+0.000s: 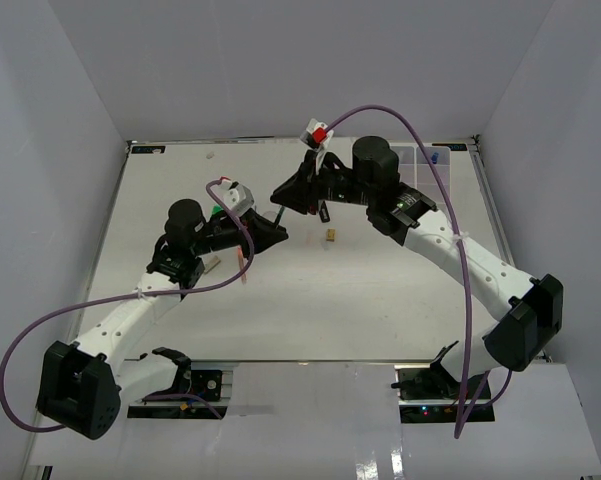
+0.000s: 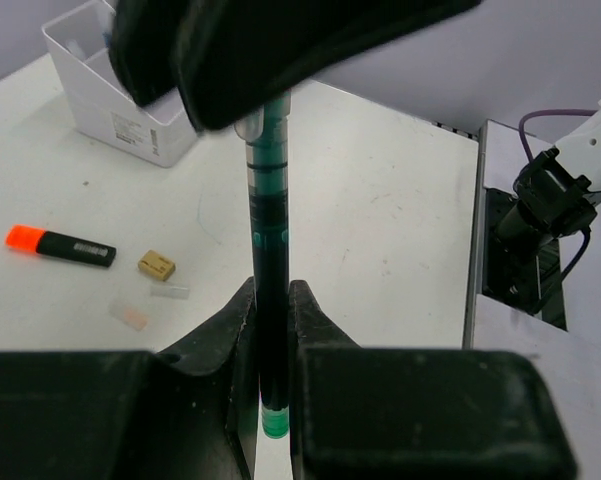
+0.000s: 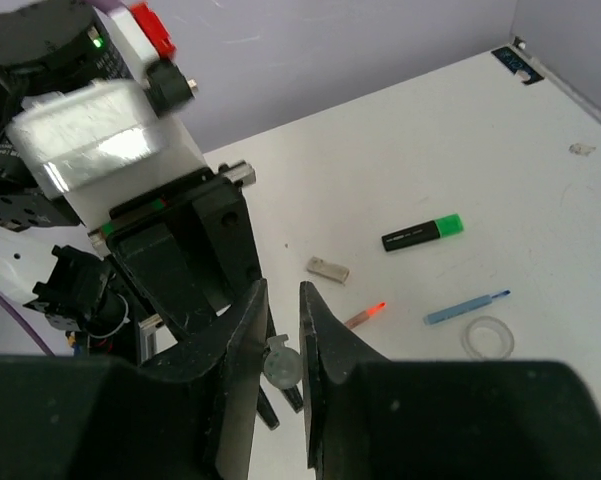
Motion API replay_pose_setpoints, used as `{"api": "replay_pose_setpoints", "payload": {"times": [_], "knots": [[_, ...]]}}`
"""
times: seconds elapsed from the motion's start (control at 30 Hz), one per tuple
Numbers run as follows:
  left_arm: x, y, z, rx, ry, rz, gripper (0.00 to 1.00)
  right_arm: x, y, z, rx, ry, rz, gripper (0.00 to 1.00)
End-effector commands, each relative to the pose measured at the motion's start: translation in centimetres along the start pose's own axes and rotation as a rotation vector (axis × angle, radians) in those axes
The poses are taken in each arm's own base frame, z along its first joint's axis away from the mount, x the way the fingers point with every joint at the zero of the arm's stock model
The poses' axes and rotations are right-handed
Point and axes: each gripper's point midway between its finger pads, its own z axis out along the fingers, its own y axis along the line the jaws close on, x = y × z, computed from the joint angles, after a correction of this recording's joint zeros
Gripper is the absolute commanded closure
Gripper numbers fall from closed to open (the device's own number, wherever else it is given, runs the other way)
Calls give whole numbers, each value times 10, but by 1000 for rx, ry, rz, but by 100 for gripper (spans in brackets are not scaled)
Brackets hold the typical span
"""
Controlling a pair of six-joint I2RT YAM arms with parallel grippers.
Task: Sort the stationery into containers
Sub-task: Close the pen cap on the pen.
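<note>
So it's a boxed-in setup: plain grey walls (image 1: 50, 120) on three sides, and a white tabletop (image 1: 380, 300) that runs right up to them at the back and both sides. The biggest open stretch is the near half, between the two arm bases. The left arm (image 1: 130, 310) and right arm (image 1: 460, 260) both bend in and meet around the middle.

A white box (image 2: 110, 95) sits up near the far right corner, well away from the meeting point.

The left pincer (image 2: 271, 300) is clamped on a dark green pen (image 2: 270, 230), fingers tight on the barrel near one end. The pen runs straight out from it to the right pincer (image 3: 282, 290). That one looks slightly open around the pen's other end, and the round tip shows between its fingers. So the pen is off the tabletop, held by the left pincer alone.

The loose stuff is all flat on the tabletop:
- On the right pincer's side there's an orange-capped marker (image 2: 60, 245) with a tan block (image 2: 156, 264) just beside it.
- On the left pincer's side there's a green-capped marker (image 3: 423, 233).
- Near that marker are a blue pen (image 3: 467, 306), a tape ring (image 3: 487, 337) just by the pen, a pink stick (image 3: 365, 315) and a grey block (image 3: 328, 268).
</note>
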Motion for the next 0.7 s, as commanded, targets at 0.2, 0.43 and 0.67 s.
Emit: {"api": "replay_pose_setpoints", "payload": {"times": [0.2, 0.43, 0.67], "knots": [[-110, -24, -11, 7, -294, 363, 100, 85, 9, -6, -4, 282, 161, 62], [-106, -16, -8, -13, -279, 348, 100, 69, 17, -14, -6, 221, 128, 46], [-100, -6, -4, -43, -257, 327, 100, 52, 18, -27, 43, 176, 91, 30]]}}
